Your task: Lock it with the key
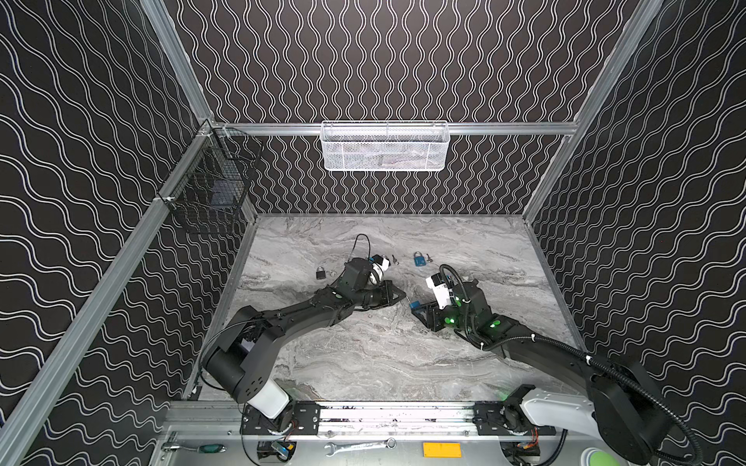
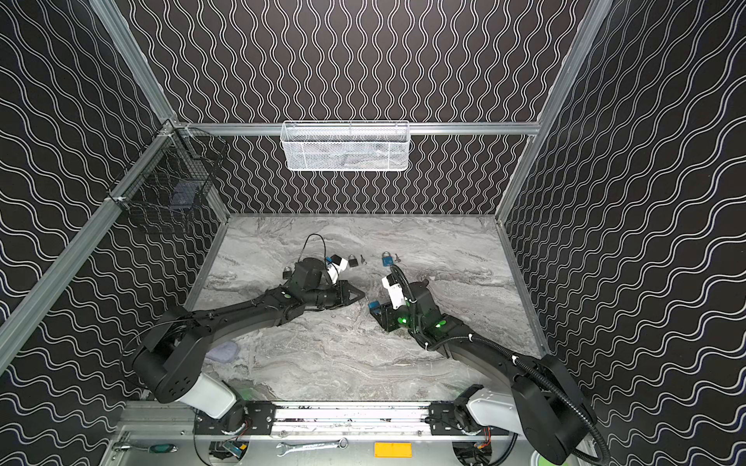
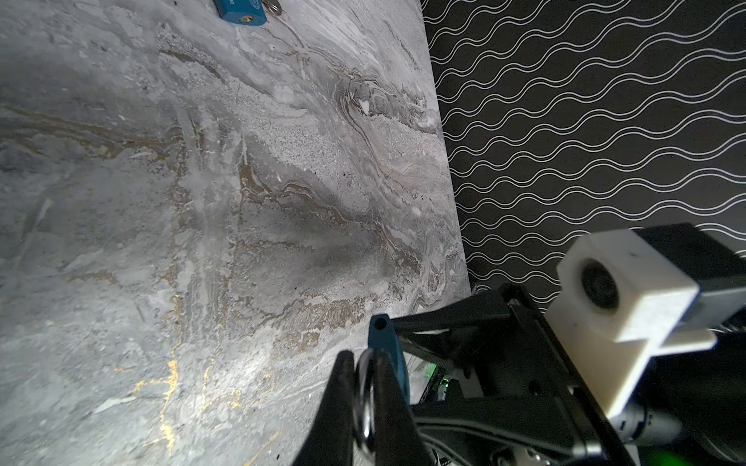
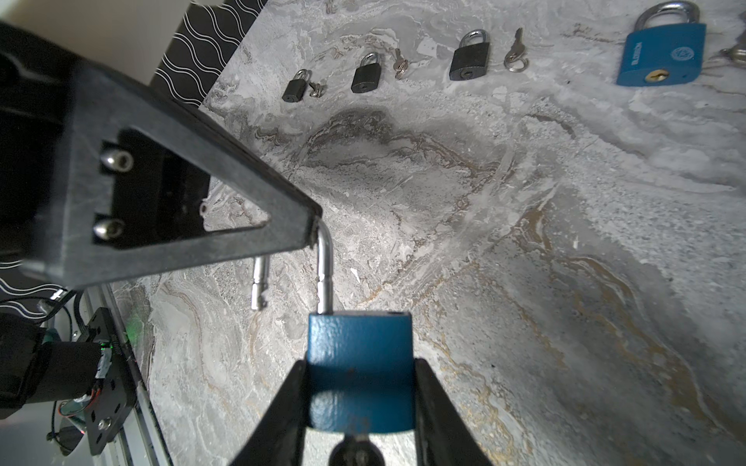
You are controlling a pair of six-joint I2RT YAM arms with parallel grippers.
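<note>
**Both grippers on the open padlock**

We see the right gripper clamped on the body of the blue padlock, near the middle of the marble table. The shackle stands raised, with its free leg out of the body. The left gripper is closed, its tips pinching the shackle's bend.

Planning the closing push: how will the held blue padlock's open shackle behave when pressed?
The shackle looks like steel, probably unbending. With one leg free of the blue padlock, it may swivel. Polished, it could slip in the left tool.
</note>
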